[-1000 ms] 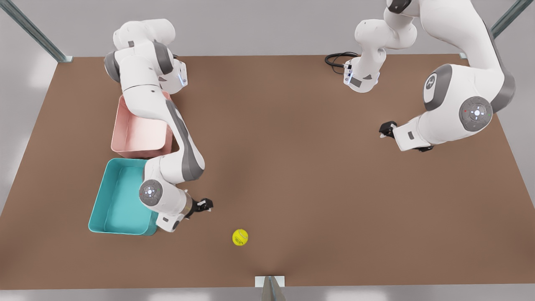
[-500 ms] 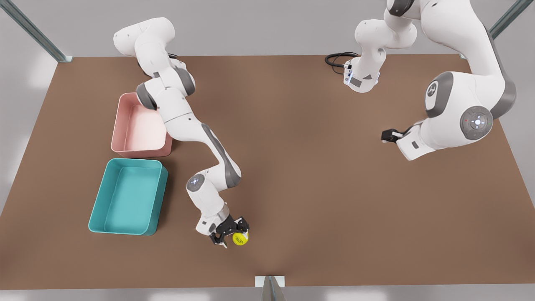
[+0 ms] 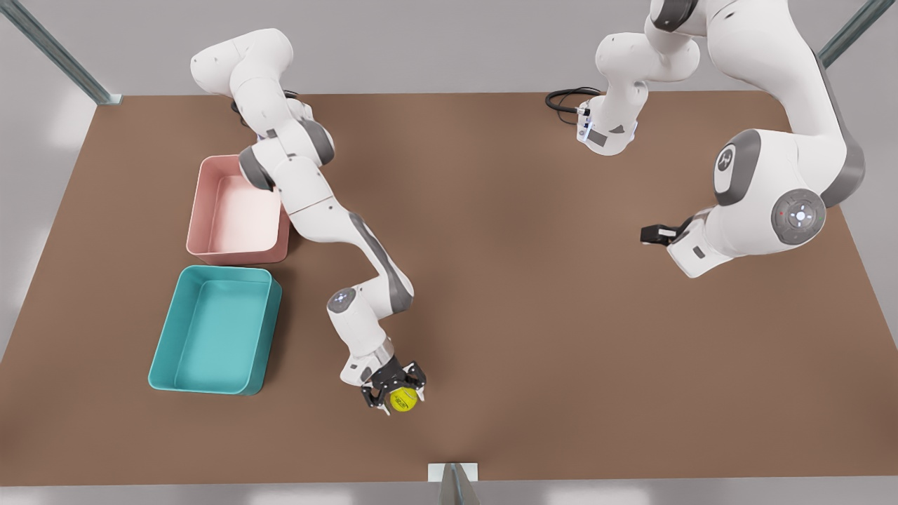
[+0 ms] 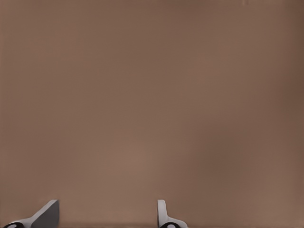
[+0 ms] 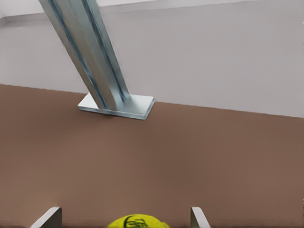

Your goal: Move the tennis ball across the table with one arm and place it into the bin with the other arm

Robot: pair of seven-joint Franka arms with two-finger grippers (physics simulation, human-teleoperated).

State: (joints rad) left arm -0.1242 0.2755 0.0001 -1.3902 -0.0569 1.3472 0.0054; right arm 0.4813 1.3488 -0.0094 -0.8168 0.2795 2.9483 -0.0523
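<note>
Right gripper (image 3: 394, 390) straddles the tennis ball (image 3: 404, 399), fingers spread wide; left gripper (image 3: 647, 233) waits open.

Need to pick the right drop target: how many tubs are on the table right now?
2. The teal bin sits near the front view's left edge; the smaller pink tub stands just behind it, partly covered by the right arm reaching to the tennis ball.

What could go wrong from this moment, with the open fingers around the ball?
1. The right gripper straddles the tennis ball with its fingers open; closing off-center could squirt the ball away across the table.
2. The teal bin and pink tub sit side by side, so the ball could go into the wrong one.
3. The left gripper waits far off.
</note>
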